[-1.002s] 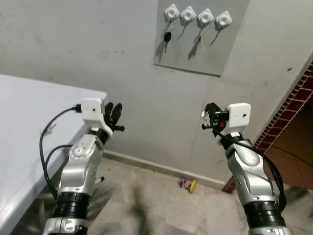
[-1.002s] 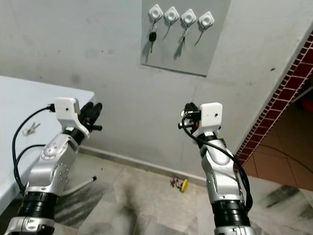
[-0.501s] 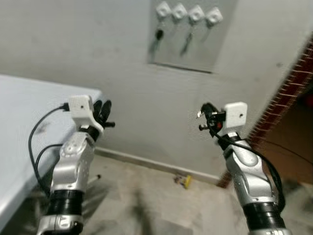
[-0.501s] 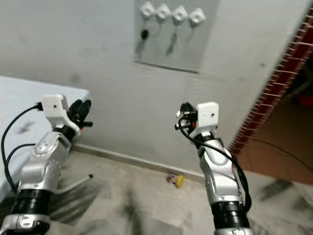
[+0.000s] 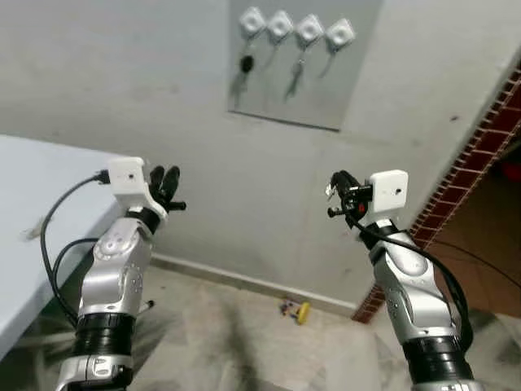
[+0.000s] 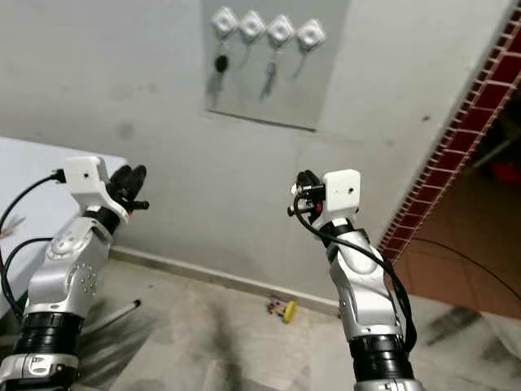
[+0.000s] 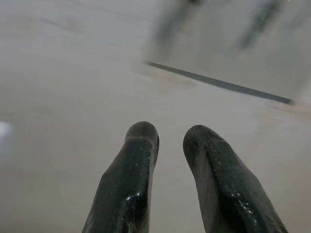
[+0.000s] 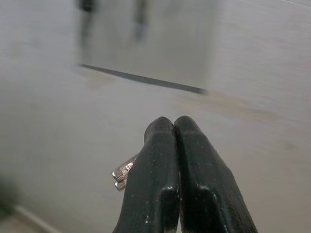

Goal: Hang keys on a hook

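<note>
A grey board on the wall carries a row of white hooks. A black key hangs from the leftmost hook, and a thin key hangs from the third. My right gripper is raised below and to the right of the board, apart from it. It is shut on a small bunch of silver keys that sticks out beside its fingers. My left gripper is held up at the same height further left; its fingers stand a little apart with nothing between them.
A white table stands at the left, with a small metal item lying on it. A yellow toy lies on the floor by the skirting. A red-tiled wall edge borders an opening on the right side.
The camera has swung, so the board and hooks now sit further left in the picture. Both arms stay raised in much the same pose, the right gripper still shut on the keys.
</note>
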{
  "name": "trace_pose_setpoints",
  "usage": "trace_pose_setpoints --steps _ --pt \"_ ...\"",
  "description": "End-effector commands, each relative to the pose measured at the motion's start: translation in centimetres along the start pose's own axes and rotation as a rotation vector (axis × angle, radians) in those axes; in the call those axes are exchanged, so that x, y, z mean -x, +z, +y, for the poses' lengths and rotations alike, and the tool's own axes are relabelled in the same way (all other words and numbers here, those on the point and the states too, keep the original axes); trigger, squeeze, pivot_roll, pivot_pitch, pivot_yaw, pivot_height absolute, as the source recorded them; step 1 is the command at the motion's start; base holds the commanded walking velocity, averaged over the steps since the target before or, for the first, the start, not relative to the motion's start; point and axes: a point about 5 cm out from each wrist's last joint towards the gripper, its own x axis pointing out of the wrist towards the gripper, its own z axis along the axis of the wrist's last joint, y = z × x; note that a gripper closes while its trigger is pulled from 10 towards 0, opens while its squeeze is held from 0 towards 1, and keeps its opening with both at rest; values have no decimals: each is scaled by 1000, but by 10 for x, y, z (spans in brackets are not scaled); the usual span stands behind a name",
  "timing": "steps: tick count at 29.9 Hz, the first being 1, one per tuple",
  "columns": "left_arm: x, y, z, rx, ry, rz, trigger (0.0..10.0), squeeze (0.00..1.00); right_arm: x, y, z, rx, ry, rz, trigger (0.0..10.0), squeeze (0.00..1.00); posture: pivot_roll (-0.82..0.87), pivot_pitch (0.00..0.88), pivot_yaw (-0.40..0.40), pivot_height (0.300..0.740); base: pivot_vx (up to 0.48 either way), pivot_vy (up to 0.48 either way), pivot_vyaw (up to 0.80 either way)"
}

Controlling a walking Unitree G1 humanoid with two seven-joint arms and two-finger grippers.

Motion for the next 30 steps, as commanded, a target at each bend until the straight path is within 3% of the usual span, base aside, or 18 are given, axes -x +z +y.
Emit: trace_pose_setpoints --steps 1,10,22,30 --pt "-4 2 -7 5 -22 -5 10000 0 1 5 -8 6 -19 -13 10000 0 -36 0 -59 740 281 240 0" --pt "-5 3 -6 6 -20 -8 10000 0 0 5 -6 6 -13 -13 10000 0 -36 0 -58 740 281 248 0" --pt "-6 5 -6 -12 -25 -11 10000 0 0 5 -5 4 -8 -14 10000 0 -36 0 -56 740 49 410 0" --pt "-6 6 -6 -40 -28 -15 10000 0 0 5 -5 2 -4 -15 10000 0 -35 0 -54 740 436 0 0"
